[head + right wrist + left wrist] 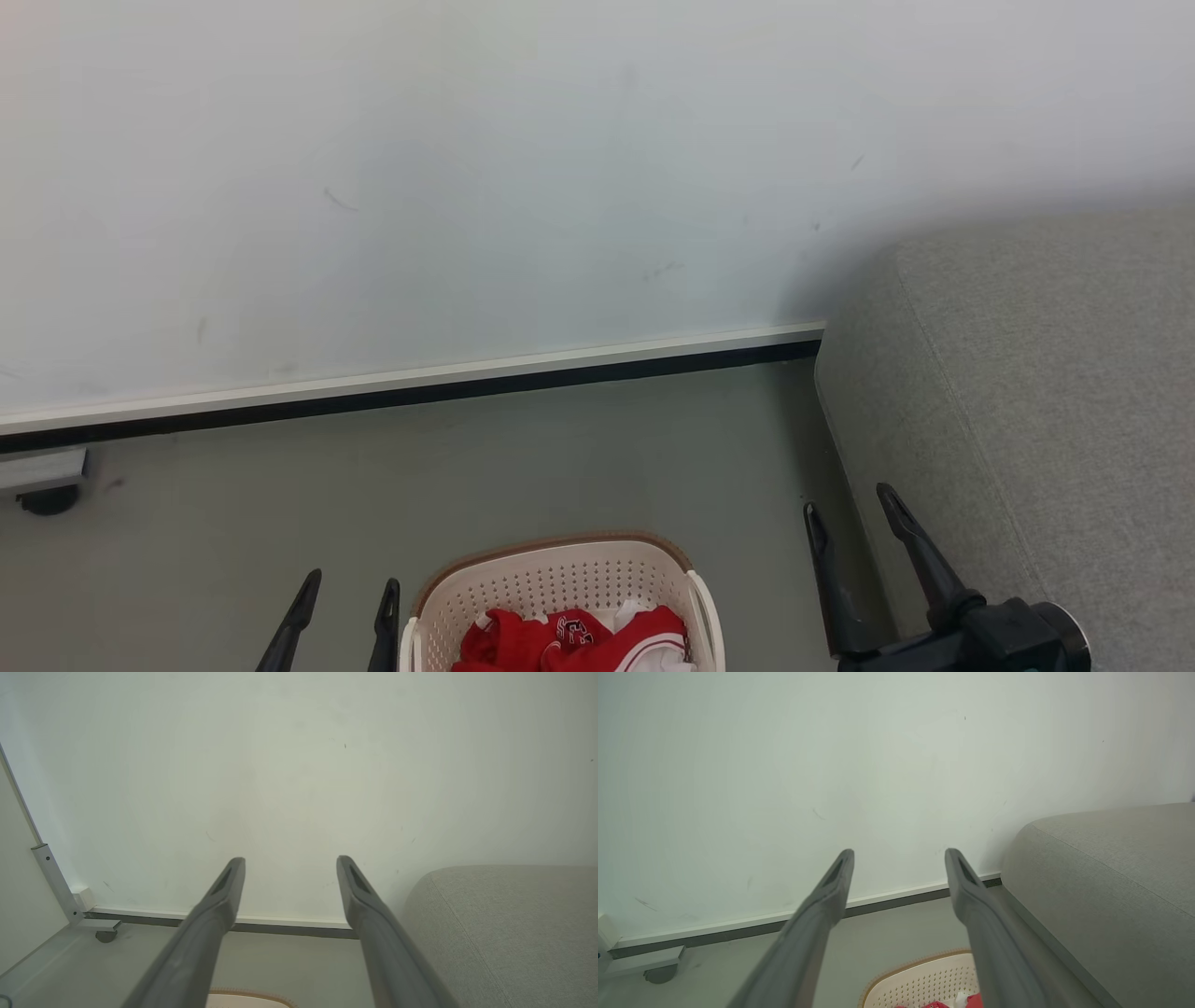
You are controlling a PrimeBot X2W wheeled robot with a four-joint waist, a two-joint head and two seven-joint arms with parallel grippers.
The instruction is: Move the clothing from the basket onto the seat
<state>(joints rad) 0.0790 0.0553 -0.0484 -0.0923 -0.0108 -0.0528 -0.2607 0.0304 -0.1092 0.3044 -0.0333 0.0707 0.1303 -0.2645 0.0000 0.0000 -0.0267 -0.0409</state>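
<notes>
**Both claws open; clothing in basket on floor**

Head view: the basket is seen at bottom centre, standing on the grey-green floor and cut off by the frame edge. The clothing is bunched inside it, red w/ white panels. A white letter logo is shown on one fold, and striped trim on the right-hand piece. The seat is found on the robot's right of the basket, near but apart from it, its rounded corner set close to the wall.

The left claw is held just beside the basket's left wall, fingers apart, nothing betw. them. The right claw is held betw. basket and seat, in front of the seat's side, fingers also apart and empty.

Left wrist view: the fingers are spread wide. The basket's far rim and a scrap of red cloth are seen at the bottom edge, w/ the seat at right.

Right wrist view: the fingers are spread likewise, and the basket's brown rim band is just caught at the bottom edge. A white baseboard w/ a dark strip is run along the wall, and a small caster is seen at left.
</notes>
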